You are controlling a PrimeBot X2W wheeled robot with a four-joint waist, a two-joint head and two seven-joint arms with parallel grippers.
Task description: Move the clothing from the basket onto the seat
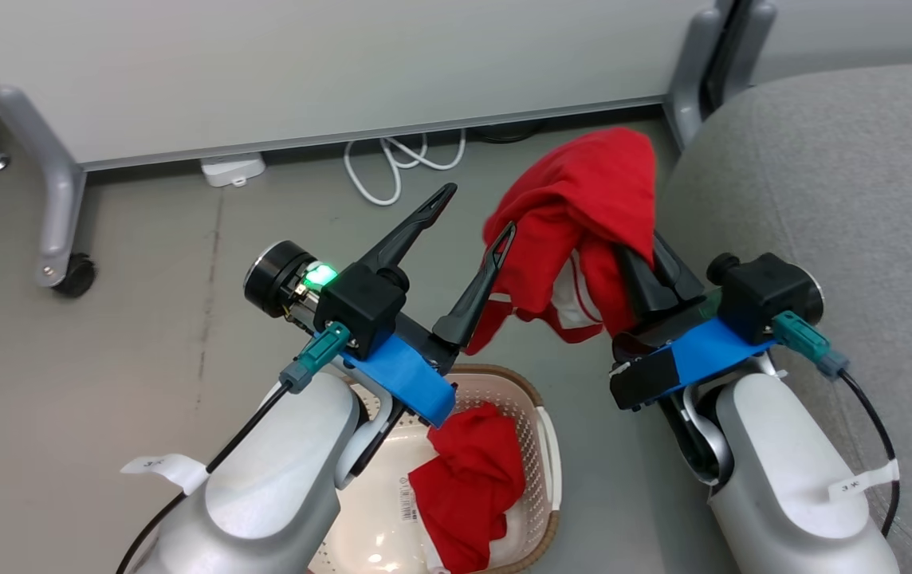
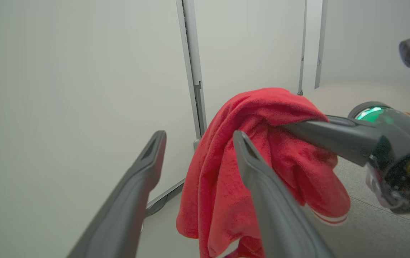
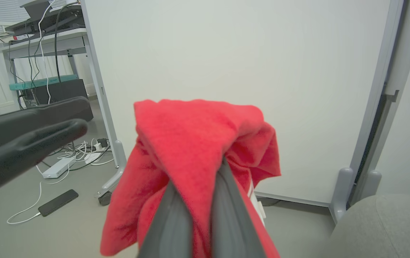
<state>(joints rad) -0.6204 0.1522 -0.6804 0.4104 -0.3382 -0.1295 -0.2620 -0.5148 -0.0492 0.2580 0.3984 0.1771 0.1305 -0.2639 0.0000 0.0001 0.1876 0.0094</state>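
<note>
One bright red piece of clothing (image 1: 583, 199) hangs in the air over the floor, beside the grey seat (image 1: 823, 207). My right gripper (image 1: 638, 257) is shut on it, and the fabric drapes over and hides the fingertips (image 3: 223, 200). My left gripper (image 1: 476, 214) stands open just left of the garment, its right finger close against the cloth (image 2: 223, 179), with nothing between the fingers. A second red garment (image 1: 472, 478) lies in the cream basket (image 1: 540, 414) on the floor below my left arm.
A white partition panel (image 1: 304, 72) on grey wheeled legs (image 1: 57, 215) stands behind. A white cable (image 1: 392, 163) and a power strip (image 1: 233, 169) lie on the floor at its foot. A phone (image 3: 58, 202) lies on the floor further left.
</note>
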